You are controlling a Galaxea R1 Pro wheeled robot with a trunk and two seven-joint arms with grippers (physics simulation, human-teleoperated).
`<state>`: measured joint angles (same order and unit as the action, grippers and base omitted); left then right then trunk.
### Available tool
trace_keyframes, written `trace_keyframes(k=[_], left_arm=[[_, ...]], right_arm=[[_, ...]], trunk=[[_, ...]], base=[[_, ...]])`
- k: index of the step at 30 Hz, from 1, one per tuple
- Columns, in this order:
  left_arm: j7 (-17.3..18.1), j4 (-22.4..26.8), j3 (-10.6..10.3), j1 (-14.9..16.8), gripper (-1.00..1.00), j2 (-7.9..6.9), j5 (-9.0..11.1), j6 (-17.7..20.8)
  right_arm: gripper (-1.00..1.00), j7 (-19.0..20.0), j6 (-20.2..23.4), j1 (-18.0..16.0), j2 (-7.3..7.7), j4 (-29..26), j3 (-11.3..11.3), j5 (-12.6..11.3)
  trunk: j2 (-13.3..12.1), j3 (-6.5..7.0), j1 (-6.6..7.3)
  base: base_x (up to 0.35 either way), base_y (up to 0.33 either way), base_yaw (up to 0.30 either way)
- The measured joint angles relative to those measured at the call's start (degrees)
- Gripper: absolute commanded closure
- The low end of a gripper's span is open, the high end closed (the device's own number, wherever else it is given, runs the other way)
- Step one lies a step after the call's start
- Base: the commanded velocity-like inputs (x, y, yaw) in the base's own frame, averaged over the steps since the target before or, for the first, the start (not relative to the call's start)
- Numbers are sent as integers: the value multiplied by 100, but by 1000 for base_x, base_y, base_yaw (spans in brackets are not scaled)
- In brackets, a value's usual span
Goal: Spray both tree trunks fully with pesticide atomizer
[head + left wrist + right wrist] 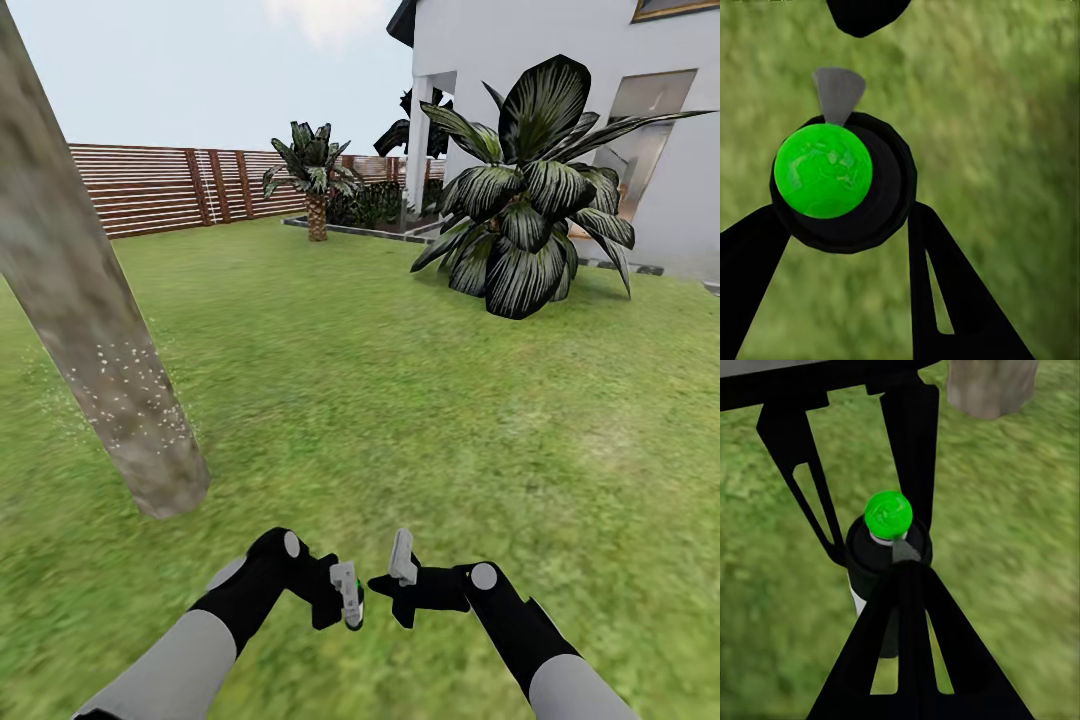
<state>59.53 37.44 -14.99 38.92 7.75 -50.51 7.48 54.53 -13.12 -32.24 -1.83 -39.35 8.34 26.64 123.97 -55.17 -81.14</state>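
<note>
A thick pale tree trunk (100, 330) leans up the left of the head view, its lower part dotted with white pesticide specks (135, 395). Its base (990, 386) also shows in the right wrist view. My left gripper (350, 600) is shut on the pesticide atomizer (347, 585), low over the lawn right of the trunk. Up close the atomizer (823, 171) is a dark bottle with a bright green round top and a grey nozzle, held between the left fingers (945, 285). My right gripper (395, 580) hovers just beside it, shut and empty. The atomizer (888, 515) sits just past its fingertips (904, 574).
Green lawn (400, 420) spreads ahead. A large dark-leaved palm plant (530, 210) stands at the right before the white house (560, 90). A smaller palm (317, 180) and the brown slatted fence (150, 185) close off the back.
</note>
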Motion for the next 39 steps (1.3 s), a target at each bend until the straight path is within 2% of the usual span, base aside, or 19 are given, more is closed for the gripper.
trace_keyframes(k=[23,31,33,35,38,39], left_arm=[[17,-9,-15,0,100,94,27,-29],[-20,-94,-21,0,100,21,-28,-16],[-16,-97,-18,-4,100,-61,-39,-17],[-9,-99,-25,-15,100,-268,-53,-23],[11,-47,-27,-52,100,-680,-63,-26],[19,-45,-8,-56,100,-842,-80,-26]], right_arm=[[100,0,0,0,0,-4,0,0],[100,0,-1,0,0,-4,0,0],[100,0,-3,0,0,-4,0,0],[100,0,-8,0,0,4,0,3],[100,0,-9,0,7,12,0,2],[-100,0,-9,0,8,13,1,3]], trunk=[[0,0,0],[0,0,0],[0,0,0],[0,0,0],[0,0,0],[0,0,0]], base=[[0,0,0],[0,0,0],[0,0,0],[0,0,0],[0,0,0],[0,0,0]])
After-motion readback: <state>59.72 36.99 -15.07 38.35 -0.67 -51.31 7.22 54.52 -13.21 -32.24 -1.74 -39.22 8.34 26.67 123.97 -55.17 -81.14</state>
